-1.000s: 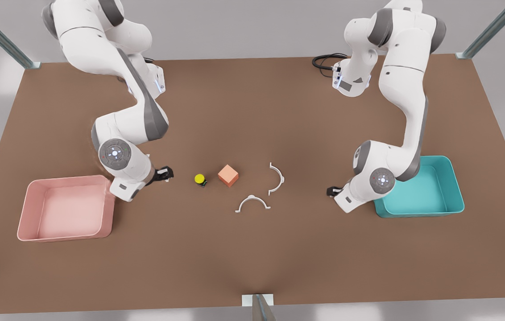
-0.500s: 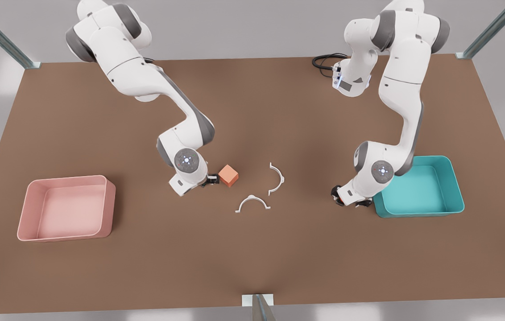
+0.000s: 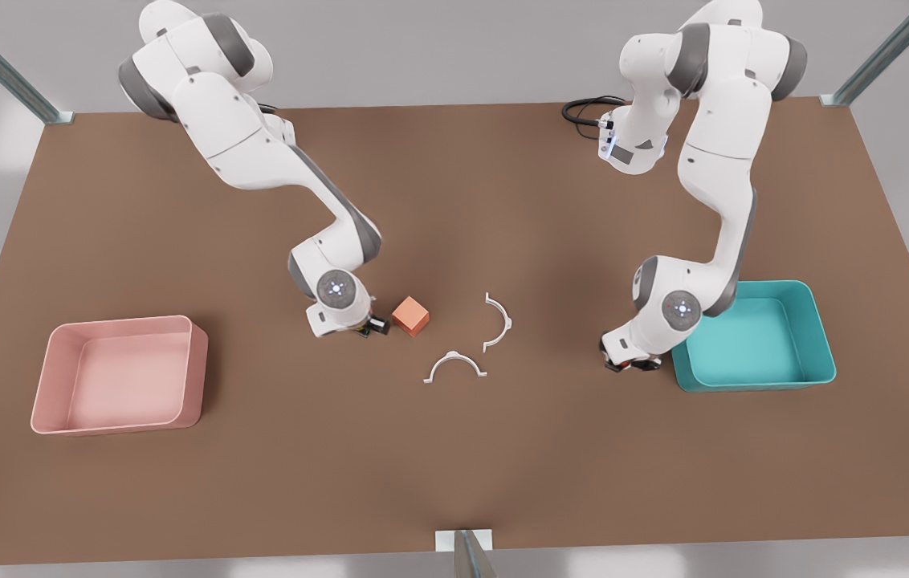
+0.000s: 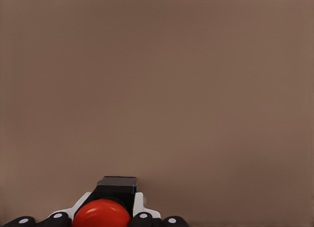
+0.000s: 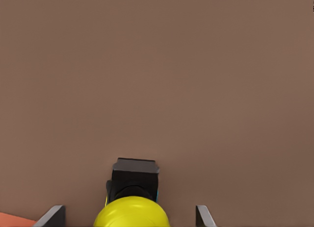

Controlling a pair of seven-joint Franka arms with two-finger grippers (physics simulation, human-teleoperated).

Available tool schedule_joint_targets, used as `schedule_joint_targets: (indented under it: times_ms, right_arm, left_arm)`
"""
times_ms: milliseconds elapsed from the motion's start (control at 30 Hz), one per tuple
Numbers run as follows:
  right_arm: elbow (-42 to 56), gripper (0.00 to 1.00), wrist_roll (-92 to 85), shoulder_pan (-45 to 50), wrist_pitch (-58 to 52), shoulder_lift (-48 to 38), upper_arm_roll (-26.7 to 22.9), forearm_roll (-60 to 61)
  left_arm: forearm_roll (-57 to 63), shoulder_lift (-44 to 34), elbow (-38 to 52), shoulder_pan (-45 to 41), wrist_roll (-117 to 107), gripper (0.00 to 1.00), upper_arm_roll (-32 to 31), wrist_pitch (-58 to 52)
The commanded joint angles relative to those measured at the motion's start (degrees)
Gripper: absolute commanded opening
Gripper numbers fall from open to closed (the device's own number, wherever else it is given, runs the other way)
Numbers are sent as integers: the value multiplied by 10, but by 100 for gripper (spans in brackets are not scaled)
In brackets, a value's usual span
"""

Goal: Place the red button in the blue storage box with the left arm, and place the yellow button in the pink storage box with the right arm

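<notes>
The red button (image 4: 102, 214), half cut off, sits gripped in the left hand (image 4: 100, 218); right hand (image 5: 130, 216) spread wide.

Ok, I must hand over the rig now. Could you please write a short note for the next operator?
Left gripper: low at the table beside the blue storage box, shut on the red button, not lifted.
Right gripper: open, fingers either side of the yellow button, next to the orange cube.
Pink storage box: at the front view's left.
Done: both arms at their buttons.
Left: grasp yellow, carry both to their boxes.
</notes>
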Motion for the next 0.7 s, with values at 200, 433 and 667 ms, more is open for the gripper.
schedule_joint_targets:
  times_ms: [200,433,667]
  right_arm:
    - [-16,78,137,-3,77,6,-1,-24]
    - [-20,72,137,-3,86,12,-2,-28]
    - [-20,48,136,-3,83,12,-2,-35]
  left_arm:
    - [-3,-129,22,3,213,43,105,-211]
    - [-9,-89,22,19,417,44,215,-250]
    - [-47,-39,38,14,418,100,212,-246]
